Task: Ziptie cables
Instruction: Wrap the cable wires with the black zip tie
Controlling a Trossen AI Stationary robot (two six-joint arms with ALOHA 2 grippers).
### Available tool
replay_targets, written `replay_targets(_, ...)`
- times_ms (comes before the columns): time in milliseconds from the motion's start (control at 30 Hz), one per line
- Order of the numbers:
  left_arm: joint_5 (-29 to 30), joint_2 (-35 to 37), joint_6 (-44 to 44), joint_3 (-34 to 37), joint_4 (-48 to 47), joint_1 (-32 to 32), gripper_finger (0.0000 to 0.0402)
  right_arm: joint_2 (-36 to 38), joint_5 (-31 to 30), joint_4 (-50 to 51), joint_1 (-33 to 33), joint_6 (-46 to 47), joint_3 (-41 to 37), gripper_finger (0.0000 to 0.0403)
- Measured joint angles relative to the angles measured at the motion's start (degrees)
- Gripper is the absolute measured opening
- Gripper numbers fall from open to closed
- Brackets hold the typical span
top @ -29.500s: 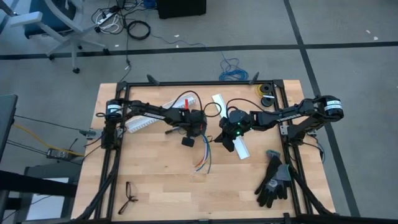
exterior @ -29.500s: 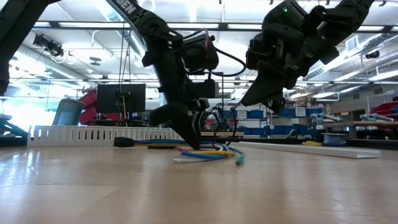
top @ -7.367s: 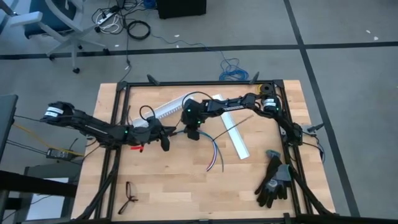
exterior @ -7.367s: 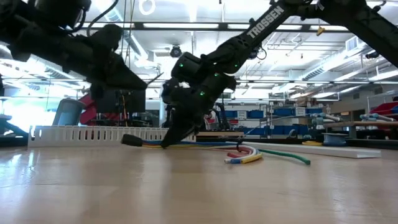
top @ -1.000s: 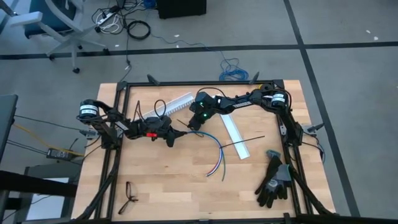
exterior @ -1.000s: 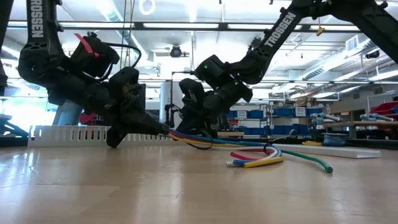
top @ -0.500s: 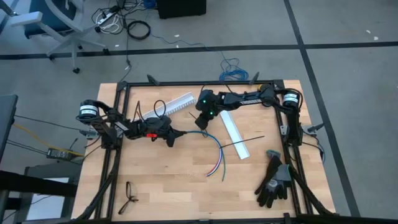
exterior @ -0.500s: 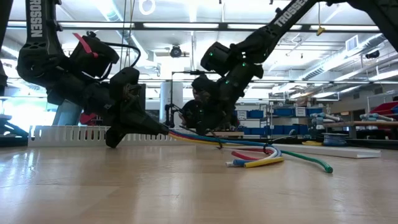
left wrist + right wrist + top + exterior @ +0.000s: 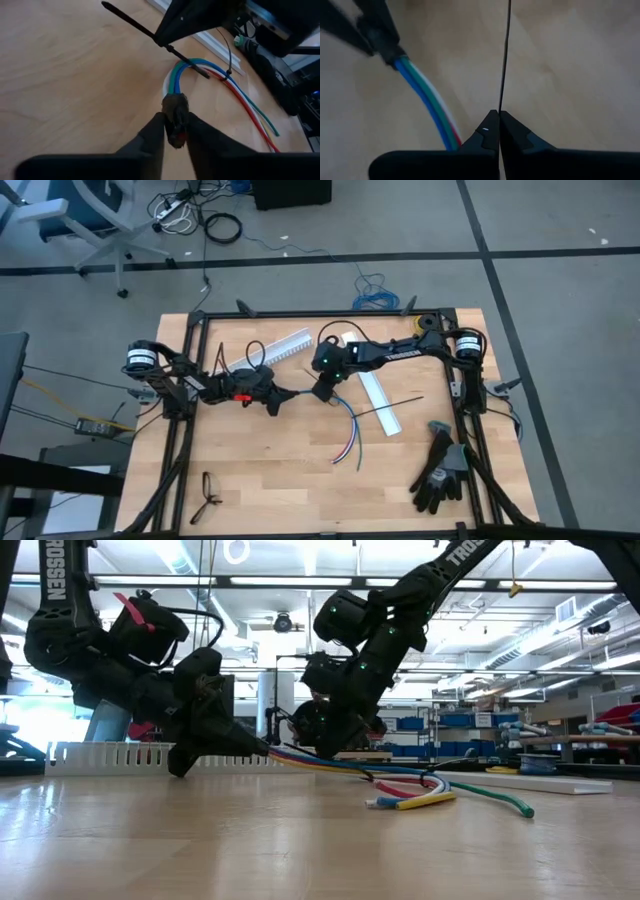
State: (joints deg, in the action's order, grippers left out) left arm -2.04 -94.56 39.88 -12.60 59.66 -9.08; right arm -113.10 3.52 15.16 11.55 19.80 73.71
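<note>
The left gripper [image 9: 172,131] is pinching the dark sheath of the cables [image 9: 345,425], apparently anchoring the bundle near the table's [image 9: 260,480] centre so a tie can go around it. The right gripper [image 9: 499,125] is clamping a thin black zip tie [image 9: 505,55] just above the wires. From the sheath, the bundle's long axis is running toward four o'clock

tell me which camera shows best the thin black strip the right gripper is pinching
The right wrist view: the right gripper is shut on the black strip, which runs straight out from its fingertips. The left wrist view shows the strip crossing above the cables. In the high and low views it is harder to make out.
</note>
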Motion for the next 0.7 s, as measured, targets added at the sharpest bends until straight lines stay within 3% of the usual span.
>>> replay_targets(167,2.78,0.0,-0.27,0.02,0.79,0.06,0.016,0.0,-1.61,-4.96,-0.3,-0.05,0.0,0.0)
replay_targets(300,3.31,0.0,-0.7,-0.05,1.3,0.06,0.0191,0.0,-1.55,-6.77,-0.35,-0.49,0.0,0.0)
replay_targets(700,3.26,0.09,-3.54,-0.2,11.34,0.06,0.0199,-0.02,-2.44,-5.95,-2.96,-0.99,0.0,0.0)
